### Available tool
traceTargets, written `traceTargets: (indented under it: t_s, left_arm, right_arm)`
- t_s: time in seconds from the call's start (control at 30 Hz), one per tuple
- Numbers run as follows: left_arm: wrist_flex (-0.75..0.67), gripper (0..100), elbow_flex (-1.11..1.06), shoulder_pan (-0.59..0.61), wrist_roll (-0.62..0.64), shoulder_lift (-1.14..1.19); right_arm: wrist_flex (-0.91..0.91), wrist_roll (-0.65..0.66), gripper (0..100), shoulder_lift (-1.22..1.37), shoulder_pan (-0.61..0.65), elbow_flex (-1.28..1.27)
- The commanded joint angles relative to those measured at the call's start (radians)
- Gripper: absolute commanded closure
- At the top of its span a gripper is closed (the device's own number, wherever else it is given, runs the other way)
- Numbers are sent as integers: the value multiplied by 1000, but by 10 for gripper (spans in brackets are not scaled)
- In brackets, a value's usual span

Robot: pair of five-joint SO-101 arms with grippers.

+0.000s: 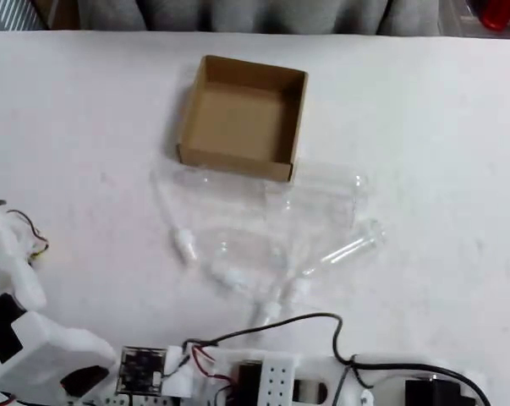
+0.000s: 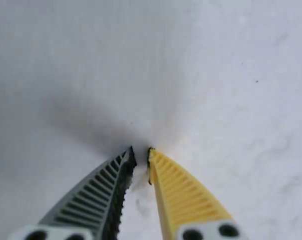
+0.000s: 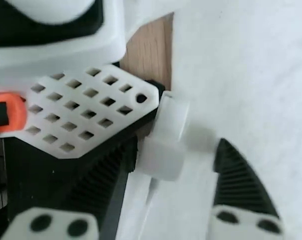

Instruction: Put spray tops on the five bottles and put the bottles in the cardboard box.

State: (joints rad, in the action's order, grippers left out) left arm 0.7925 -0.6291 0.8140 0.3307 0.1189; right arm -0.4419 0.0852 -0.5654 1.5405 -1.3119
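The left arm sits folded at the near left corner of the white table. In its wrist view, the left gripper points down at bare tabletop. Its grey finger and yellow finger are drawn almost together at the tips, with nothing between them.

Right of that arm, farther back, stands the cardboard box, open at the top. Just in front of it the clear bottles lie on their sides in a loose fan, some touching the box's front wall. Their count is hard to make out. Small white spray tops show at their near ends, though I cannot tell whether they are fitted on.

At the near edge, a small circuit board comes before the right arm's perforated white plate. The right gripper has its black jaws spread wide, and a white blocky piece that I cannot identify sits between them.
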Motion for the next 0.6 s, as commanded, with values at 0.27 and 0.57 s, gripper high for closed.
traceTargets:
  t_s: [0.27, 0.57]
  left_arm:
    - [-8, 932, 52, 16, 0, 33]
    - [2, 933, 49, 13, -64, 31]
  right_arm:
    - [-97, 2, 978, -8, -176, 94]
    - [-228, 0, 984, -10, -449, 184]
